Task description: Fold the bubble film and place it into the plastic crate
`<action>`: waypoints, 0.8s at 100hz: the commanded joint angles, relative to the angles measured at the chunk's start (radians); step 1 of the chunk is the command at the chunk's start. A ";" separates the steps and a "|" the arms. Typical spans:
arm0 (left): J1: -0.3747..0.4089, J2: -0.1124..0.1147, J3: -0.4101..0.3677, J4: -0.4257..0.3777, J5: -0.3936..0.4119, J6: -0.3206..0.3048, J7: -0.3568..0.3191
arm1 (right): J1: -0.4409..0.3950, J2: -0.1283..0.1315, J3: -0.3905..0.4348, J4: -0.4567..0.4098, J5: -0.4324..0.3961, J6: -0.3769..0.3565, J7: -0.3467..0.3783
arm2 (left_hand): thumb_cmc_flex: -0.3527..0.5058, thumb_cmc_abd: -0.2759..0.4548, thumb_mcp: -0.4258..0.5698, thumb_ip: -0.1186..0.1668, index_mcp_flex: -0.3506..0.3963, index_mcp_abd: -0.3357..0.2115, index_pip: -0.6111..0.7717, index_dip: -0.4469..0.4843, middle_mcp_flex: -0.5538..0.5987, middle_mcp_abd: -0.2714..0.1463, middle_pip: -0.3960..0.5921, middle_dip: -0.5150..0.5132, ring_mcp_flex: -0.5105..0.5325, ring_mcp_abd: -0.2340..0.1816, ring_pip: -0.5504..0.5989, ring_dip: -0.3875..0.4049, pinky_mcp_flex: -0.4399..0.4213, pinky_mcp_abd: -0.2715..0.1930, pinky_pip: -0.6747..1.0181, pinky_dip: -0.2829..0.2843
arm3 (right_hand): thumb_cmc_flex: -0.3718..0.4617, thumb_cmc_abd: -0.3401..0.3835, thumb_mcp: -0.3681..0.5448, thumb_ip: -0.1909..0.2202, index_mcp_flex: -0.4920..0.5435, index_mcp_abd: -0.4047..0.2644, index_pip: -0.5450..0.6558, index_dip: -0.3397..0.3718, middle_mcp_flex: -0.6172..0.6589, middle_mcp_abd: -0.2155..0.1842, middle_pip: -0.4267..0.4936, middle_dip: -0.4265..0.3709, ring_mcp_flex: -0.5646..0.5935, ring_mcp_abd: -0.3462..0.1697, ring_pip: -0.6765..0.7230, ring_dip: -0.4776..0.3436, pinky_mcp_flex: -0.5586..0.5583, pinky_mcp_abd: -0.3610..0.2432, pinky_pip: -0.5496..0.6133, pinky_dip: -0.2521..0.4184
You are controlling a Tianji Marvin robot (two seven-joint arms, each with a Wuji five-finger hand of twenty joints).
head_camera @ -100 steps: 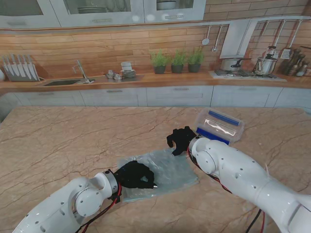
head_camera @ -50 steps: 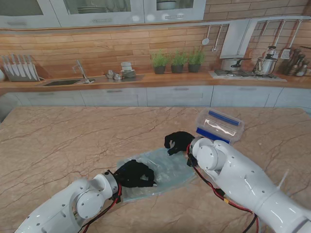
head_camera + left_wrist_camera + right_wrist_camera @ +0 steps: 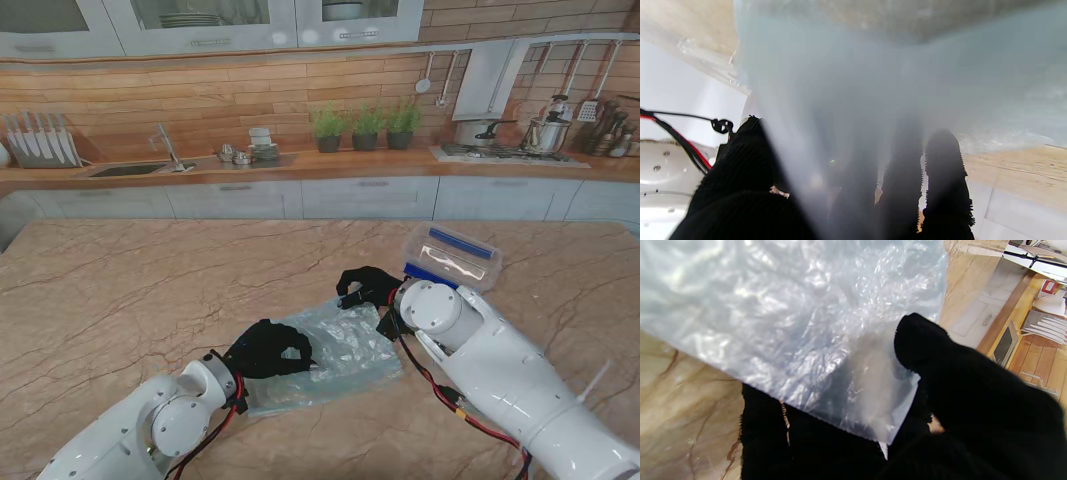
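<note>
The clear bubble film (image 3: 340, 352) lies crumpled on the marble table between my two black-gloved hands. My left hand (image 3: 268, 348) is part open on its near left edge. In the left wrist view the film (image 3: 873, 66) drapes over the fingers (image 3: 942, 173), with the thumb on its other side. My right hand (image 3: 368, 285) is closing on the far right corner. In the right wrist view that corner (image 3: 870, 406) sits between thumb (image 3: 933, 350) and fingers (image 3: 773, 440). The plastic crate (image 3: 452, 258), clear with blue parts, stands just right of the right hand.
The marble table (image 3: 130, 290) stretches wide to the left and far side. Beyond its far edge runs the kitchen counter (image 3: 300, 165) with sink, potted plants and stove. The white right forearm (image 3: 500, 370) crosses the table's near right part.
The right hand is closing on the film's far corner. The left hand has lifted its edge a little and moved farther from me, so the film is bunched higher and more crumpled.
</note>
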 commanded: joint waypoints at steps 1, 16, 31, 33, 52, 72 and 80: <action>0.021 -0.006 -0.010 -0.023 -0.018 0.010 0.001 | -0.004 -0.007 -0.001 -0.009 -0.012 0.000 -0.001 | 0.018 -0.041 0.010 -0.004 -0.030 -0.040 -0.022 -0.011 -0.030 0.006 -0.019 -0.014 -0.024 0.028 -0.010 -0.007 -0.023 0.020 -0.010 -0.007 | 0.042 -0.004 0.048 -0.036 -0.010 -0.001 0.038 0.013 0.061 0.013 0.054 -0.009 0.110 -0.006 0.087 0.035 0.056 -0.008 0.163 -0.051; 0.052 -0.013 -0.045 -0.053 -0.055 0.024 0.005 | -0.006 -0.006 0.000 -0.014 -0.037 -0.006 -0.018 | -0.004 -0.017 0.003 0.006 -0.091 -0.035 -0.106 -0.019 -0.055 0.009 -0.054 -0.033 -0.042 0.025 -0.035 -0.014 -0.037 0.018 -0.029 -0.017 | 0.041 -0.021 0.079 -0.038 0.000 0.001 0.044 0.008 0.115 0.014 0.191 0.011 0.222 -0.041 0.282 0.134 0.110 -0.033 0.398 -0.027; 0.064 -0.034 -0.049 -0.063 -0.115 0.084 0.048 | -0.016 -0.003 0.016 -0.035 -0.048 0.004 -0.023 | -0.036 0.041 0.030 0.041 -0.212 0.053 -0.239 -0.034 -0.122 0.013 -0.078 -0.047 -0.086 0.024 -0.063 -0.020 -0.068 0.006 -0.054 -0.031 | 0.041 -0.028 0.087 -0.037 0.005 0.004 0.045 0.006 0.111 0.022 0.253 0.025 0.237 -0.046 0.377 0.184 0.116 -0.039 0.477 -0.011; 0.062 -0.036 -0.048 -0.061 -0.123 0.093 0.052 | -0.017 -0.001 0.018 -0.038 -0.050 0.005 -0.022 | -0.035 0.043 0.033 0.042 -0.219 0.060 -0.245 -0.036 -0.128 0.013 -0.080 -0.048 -0.092 0.023 -0.065 -0.021 -0.073 0.005 -0.058 -0.032 | 0.042 -0.028 0.088 -0.037 0.006 0.003 0.045 0.006 0.112 0.023 0.256 0.026 0.239 -0.046 0.383 0.187 0.117 -0.041 0.481 -0.010; 0.021 -0.055 -0.006 -0.023 -0.196 0.175 0.061 | -0.022 0.011 0.034 -0.070 -0.066 0.013 0.002 | -0.033 0.056 0.035 0.045 -0.246 0.120 -0.275 -0.054 -0.159 0.022 -0.084 -0.058 -0.115 0.024 -0.077 -0.028 -0.093 0.002 -0.073 -0.041 | 0.042 -0.030 0.087 -0.038 0.007 0.003 0.045 0.006 0.110 0.024 0.269 0.038 0.238 -0.048 0.411 0.203 0.117 -0.046 0.498 -0.004; -0.036 -0.079 0.048 0.007 -0.358 0.302 0.005 | -0.014 0.016 0.034 -0.080 -0.070 0.027 0.021 | 0.016 0.097 -0.061 0.050 -0.239 0.182 -0.333 -0.113 -0.205 0.079 -0.118 -0.136 -0.165 0.038 -0.111 -0.059 -0.135 0.005 -0.111 -0.068 | 0.042 -0.028 0.084 -0.038 0.008 0.001 0.043 0.006 0.105 0.024 0.273 0.046 0.234 -0.049 0.424 0.211 0.112 -0.049 0.505 0.001; -0.059 -0.083 0.065 0.018 -0.410 0.348 -0.030 | -0.012 0.017 0.033 -0.083 -0.066 0.035 0.027 | 0.027 0.122 -0.108 0.053 -0.253 0.202 -0.385 -0.147 -0.244 0.088 -0.143 -0.169 -0.193 0.039 -0.122 -0.064 -0.155 -0.002 -0.127 -0.077 | 0.043 -0.027 0.082 -0.037 0.008 0.001 0.043 0.006 0.104 0.025 0.275 0.048 0.232 -0.048 0.425 0.212 0.109 -0.049 0.507 0.002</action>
